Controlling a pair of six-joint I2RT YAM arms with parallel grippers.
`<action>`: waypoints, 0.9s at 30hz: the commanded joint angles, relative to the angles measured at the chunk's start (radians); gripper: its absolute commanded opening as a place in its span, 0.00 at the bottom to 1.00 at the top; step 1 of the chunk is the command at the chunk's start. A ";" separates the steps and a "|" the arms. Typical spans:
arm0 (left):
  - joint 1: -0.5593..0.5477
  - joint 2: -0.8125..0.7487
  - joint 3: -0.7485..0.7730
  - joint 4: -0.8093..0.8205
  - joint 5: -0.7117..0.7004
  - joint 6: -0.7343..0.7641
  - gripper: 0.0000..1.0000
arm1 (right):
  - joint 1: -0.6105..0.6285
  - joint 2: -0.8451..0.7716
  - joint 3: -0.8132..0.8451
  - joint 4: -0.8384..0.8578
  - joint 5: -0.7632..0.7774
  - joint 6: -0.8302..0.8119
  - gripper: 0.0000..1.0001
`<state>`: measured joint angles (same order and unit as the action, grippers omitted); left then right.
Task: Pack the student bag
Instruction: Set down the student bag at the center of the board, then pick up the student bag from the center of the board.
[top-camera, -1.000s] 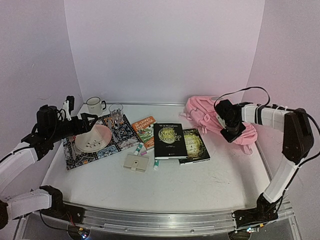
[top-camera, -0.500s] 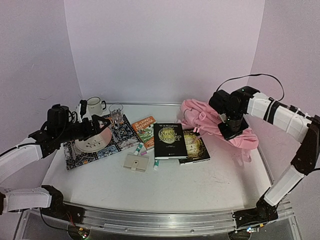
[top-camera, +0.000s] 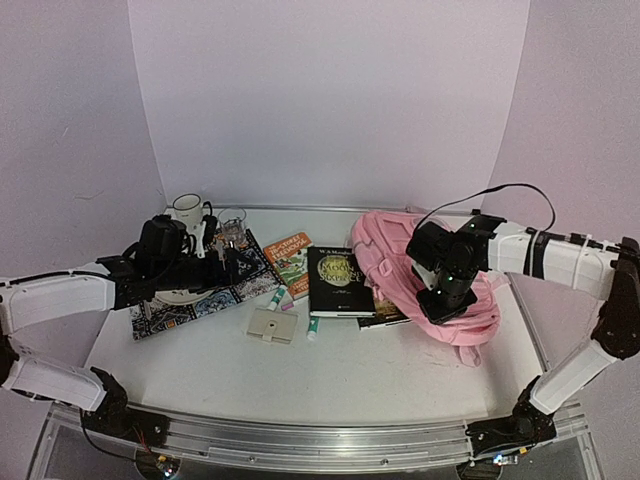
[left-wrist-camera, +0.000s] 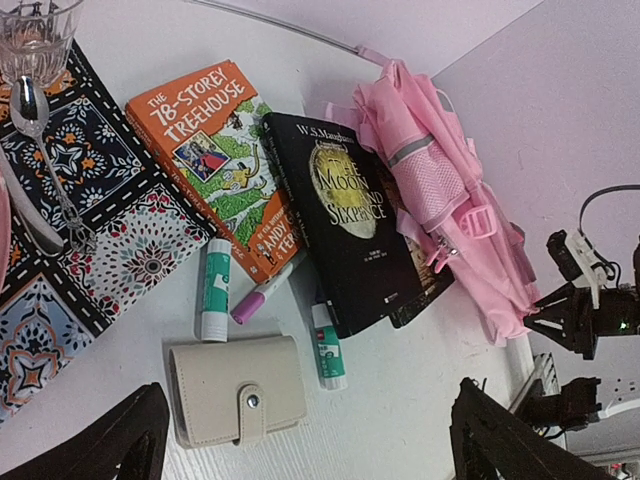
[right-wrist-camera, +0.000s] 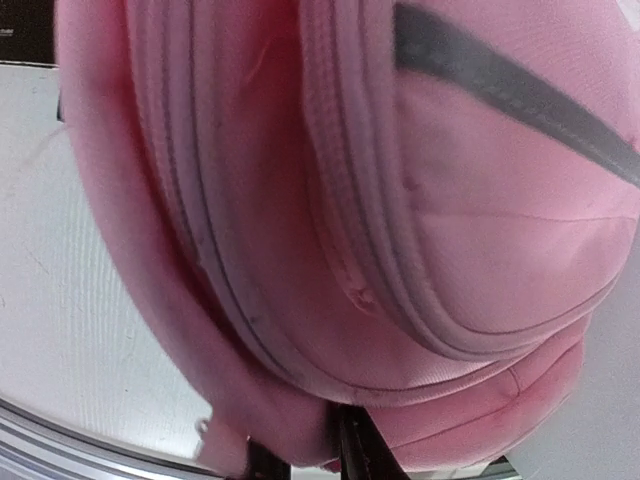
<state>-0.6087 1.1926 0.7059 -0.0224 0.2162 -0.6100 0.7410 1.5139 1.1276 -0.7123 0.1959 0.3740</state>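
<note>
The student bag (top-camera: 388, 252), a soft light-pink backpack, lies at the right of the table, its lower edge over a dark book (top-camera: 384, 308). It also shows at the upper right of the left wrist view (left-wrist-camera: 430, 180) and fills the right wrist view (right-wrist-camera: 400, 200). My right gripper (top-camera: 441, 302) is down on the bag's near end, a fold of pink fabric pinched between its fingers (right-wrist-camera: 350, 445). My left gripper (top-camera: 226, 264) hovers open over the patterned mat (top-camera: 160, 312). Nothing is between its fingertips (left-wrist-camera: 120, 440), and a beige wallet (left-wrist-camera: 236, 388) lies below it.
A black book (top-camera: 338, 280) and an orange book (top-camera: 290, 258) lie mid-table, with two glue sticks (left-wrist-camera: 214, 290) (left-wrist-camera: 327, 345) and a pink marker (left-wrist-camera: 262, 293) by the wallet (top-camera: 272, 325). A mug (top-camera: 188, 210), a glass (top-camera: 232, 222) and a spoon (left-wrist-camera: 45, 160) are at the left.
My right arm has dragged the bag left and toward the near edge, onto the dark book. My left arm has swung right over the mat, still open.
</note>
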 joint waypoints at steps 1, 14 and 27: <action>-0.023 0.059 0.067 0.113 -0.069 0.052 0.99 | 0.000 0.036 0.021 0.062 -0.054 -0.020 0.33; -0.073 0.107 0.047 0.175 -0.081 0.067 0.99 | 0.001 0.191 0.295 0.256 0.050 -0.040 0.68; -0.291 0.177 0.051 0.190 -0.267 0.032 0.99 | -0.045 0.415 0.328 0.418 0.231 -0.011 0.65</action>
<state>-0.8340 1.3411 0.7307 0.1324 0.0453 -0.5591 0.7214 1.9159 1.4261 -0.3111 0.3584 0.3443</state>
